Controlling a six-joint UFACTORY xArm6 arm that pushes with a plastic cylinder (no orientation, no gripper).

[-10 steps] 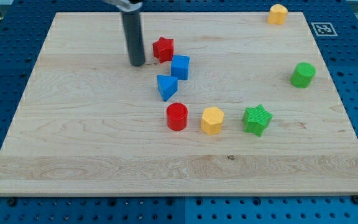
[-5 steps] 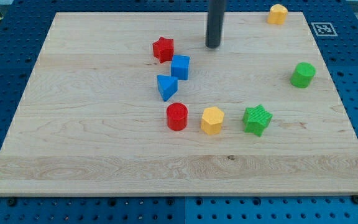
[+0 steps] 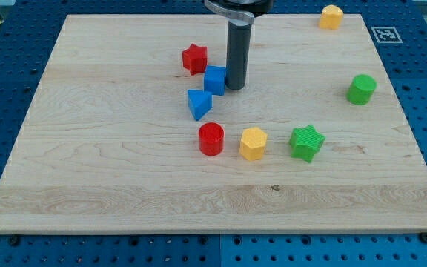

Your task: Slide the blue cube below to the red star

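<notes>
The blue cube (image 3: 214, 79) sits on the wooden board, just below and to the right of the red star (image 3: 194, 58). My tip (image 3: 235, 87) rests on the board right against the blue cube's right side, touching it or nearly so. The rod rises straight toward the view's top. A blue triangular block (image 3: 199, 103) lies just below the blue cube, to its left.
A red cylinder (image 3: 211, 139), a yellow hexagonal block (image 3: 253, 143) and a green star (image 3: 307, 142) form a row lower down. A green cylinder (image 3: 361, 89) is at the right. Another yellow block (image 3: 331, 16) sits at the top right corner.
My tip went from left of the red star, across the top to its right, then down to the blue cube's right side. The blocks have not moved.
</notes>
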